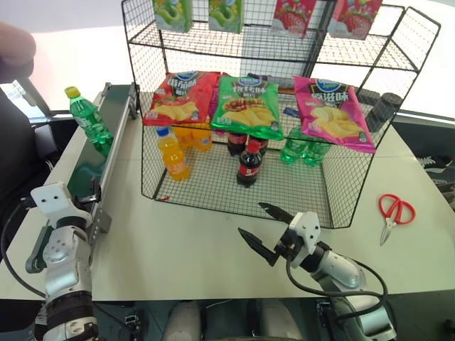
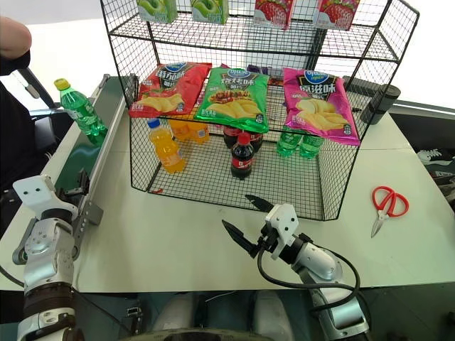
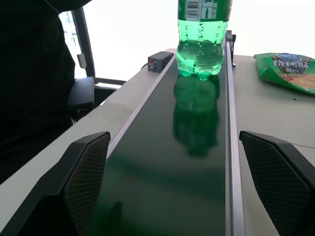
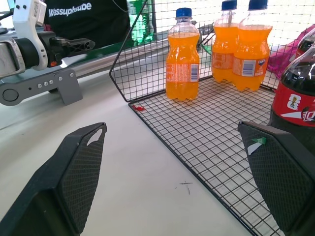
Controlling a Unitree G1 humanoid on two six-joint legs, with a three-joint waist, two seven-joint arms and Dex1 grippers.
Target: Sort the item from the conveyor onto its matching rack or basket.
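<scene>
**Ahead of left gripper: tip-over risk on belt**

Ahead of left gripper (image 3: 172,182), fingers spread wide, empty: green bottle (image 1: 89,119) upright on conveyor (image 3: 192,162), well apart. Tall, narrow base; likely to topple if nudged off-centre or pinched at cap. Side rails hem approach. Right gripper (image 1: 264,231) spread, empty, just before basket (image 1: 298,202); front wire edge could snag. Open table between.

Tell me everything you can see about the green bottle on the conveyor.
The green bottle is small, clear green plastic with a yellow screw cap and a green label bearing a barcode. It stands upright and capped on the dark conveyor, at the belt's far part, its base on the belt between the grey rails. Bubbles show in the liquid. Nothing else touches it; the left gripper faces it, open, from down the belt.
</scene>
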